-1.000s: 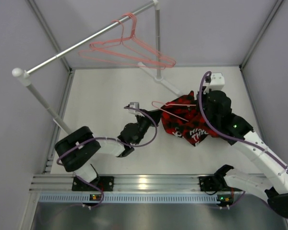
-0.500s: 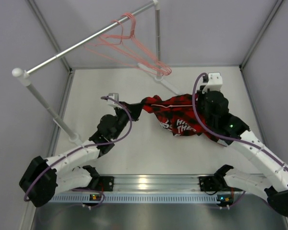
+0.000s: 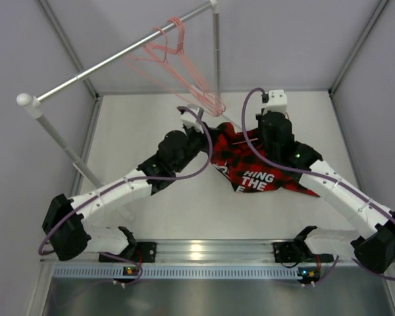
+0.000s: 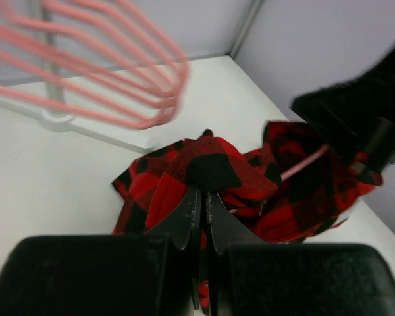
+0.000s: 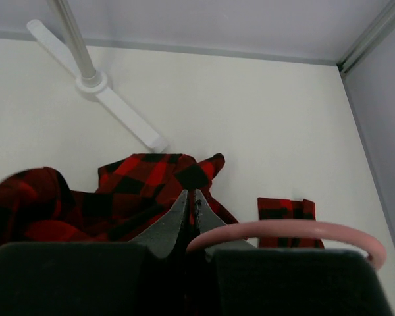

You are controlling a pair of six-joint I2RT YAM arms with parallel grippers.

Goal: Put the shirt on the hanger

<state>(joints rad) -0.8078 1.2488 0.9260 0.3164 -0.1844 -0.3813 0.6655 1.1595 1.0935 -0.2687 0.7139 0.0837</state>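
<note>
The red-and-black plaid shirt [image 3: 257, 174] hangs spread between my two grippers above the table, white lettering facing up. My left gripper [image 3: 207, 137] is shut on a fold of the shirt [image 4: 210, 164] at its left end. My right gripper [image 3: 270, 141] is shut over the shirt [image 5: 138, 181], and the pink hook of the hanger [image 5: 296, 230] curls out beside its fingers. A length of the hanger's pink wire [image 4: 303, 164] shows inside the shirt in the left wrist view. The rest of the hanger is hidden by the fabric.
Several more pink hangers [image 3: 184, 62] hang from the metal rail [image 3: 105, 66] just above and behind my left gripper, and they are blurred in the left wrist view [image 4: 118, 85]. The rack's post [image 5: 69, 33] and white foot [image 5: 118, 108] stand at the back. Grey walls enclose the table.
My left arm has swung right and toward the back with the shirt in its jaws. The right gripper has shifted left and back. The shirt has lifted and spread, and its lettering shows more fully.
</note>
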